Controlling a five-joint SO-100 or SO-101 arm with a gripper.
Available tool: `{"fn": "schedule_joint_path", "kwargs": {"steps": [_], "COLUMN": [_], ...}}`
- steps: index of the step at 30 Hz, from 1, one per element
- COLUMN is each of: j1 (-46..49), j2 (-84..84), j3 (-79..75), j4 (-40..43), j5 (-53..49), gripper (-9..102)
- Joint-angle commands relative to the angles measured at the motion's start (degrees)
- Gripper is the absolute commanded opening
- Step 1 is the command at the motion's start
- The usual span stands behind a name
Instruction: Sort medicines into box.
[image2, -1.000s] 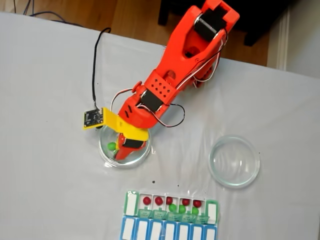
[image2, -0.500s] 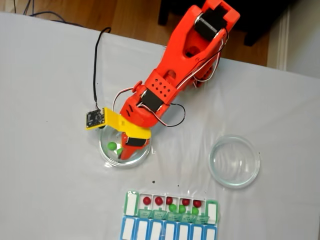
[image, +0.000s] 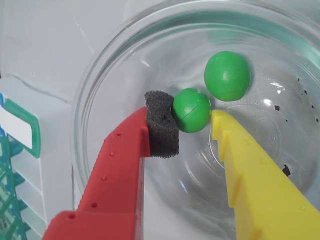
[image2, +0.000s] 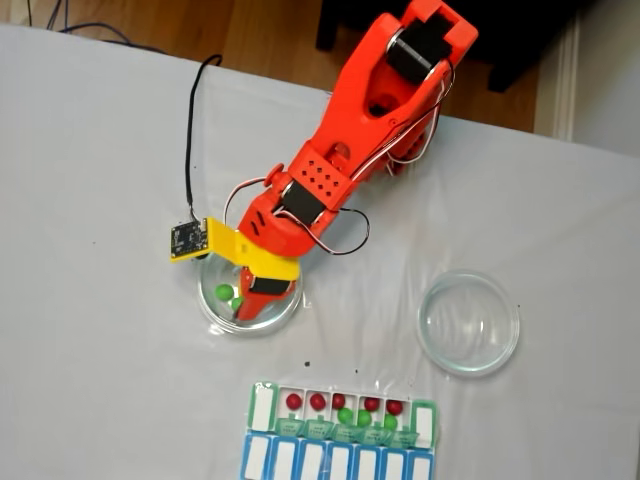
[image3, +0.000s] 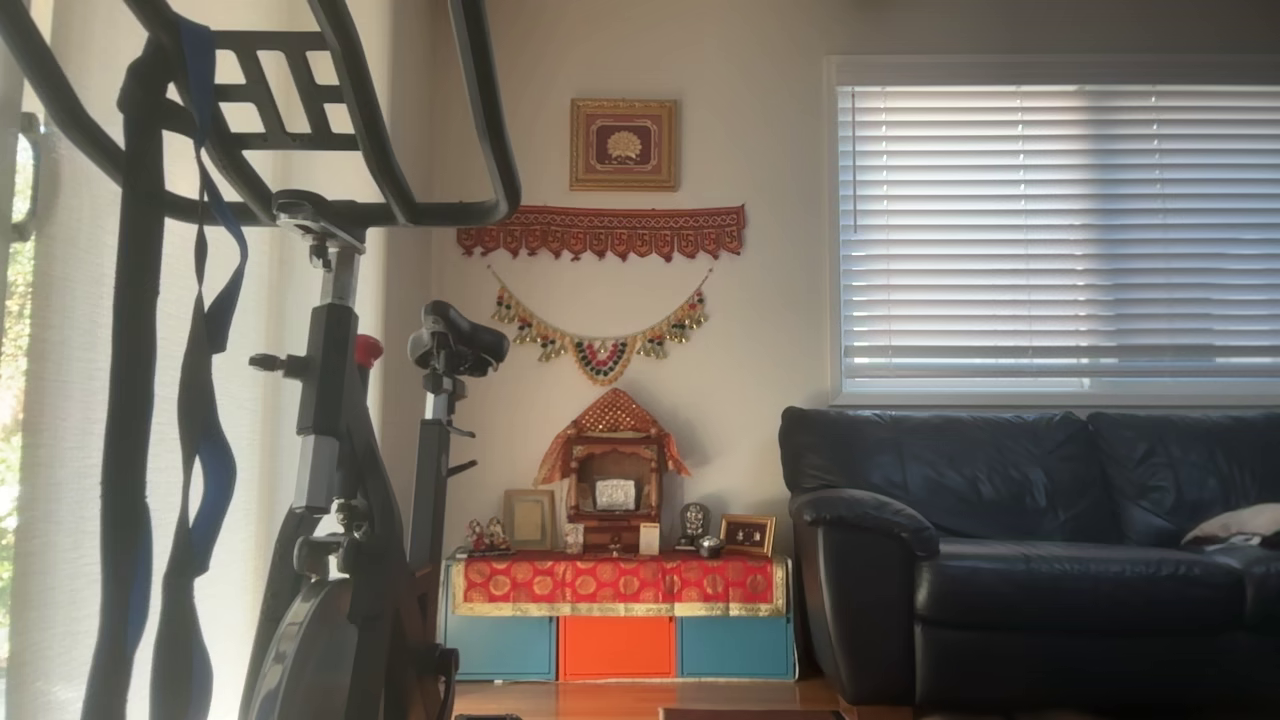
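Two green balls lie in the left glass dish (image: 100, 75), listed left to right as the wrist view shows them.

Item, red finger (image: 117, 165) with a dark foam pad (image: 161, 125): the pad's right face touches the nearer green ball.

Item, nearer green ball (image: 191, 110): sits on the dish floor squarely between the two fingers, touching the foam on its left; the yellow tip is at its right edge, touching or all but touching. Round, so it has no long axis to line up with.

Item, claw (image: 192, 122): narrowed to the ball's width and bracketing it; whether it grips firmly enough to lift cannot be told, as the ball sits low in the dish.

Item, yellow finger (image: 250, 175): bare plastic, no pad.

Item, farther green ball (image: 227, 75): just beyond the yellow tip, up and right of the nearer ball and close beside it, outside the claw's gap. Judged a nuisance: a small shift right could knock it.

Item, pill box (image2: 340, 425): in the fixed view it lies below and right of this dish (image2: 212, 310), red and green balls already in its open cells. A second dish (image2: 468, 322) stands farther right.
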Motion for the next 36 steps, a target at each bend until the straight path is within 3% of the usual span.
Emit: {"fn": "schedule_joint_path", "kwargs": {"steps": [1,15,18,25,36], "j1": [0.0,0.0,0.0,-0.1,-3.0], "j2": [0.3,-2.7,-3.0,-2.8,7.1], "j3": [-3.7,-4.8,-5.4,-6.2,-10.1], "j4": [-1.1,-2.9,-1.3,1.2,19.2], "j5": [-0.4,-0.6,-1.1,-0.9,1.0], "gripper": [14,10,2,2,2]}}
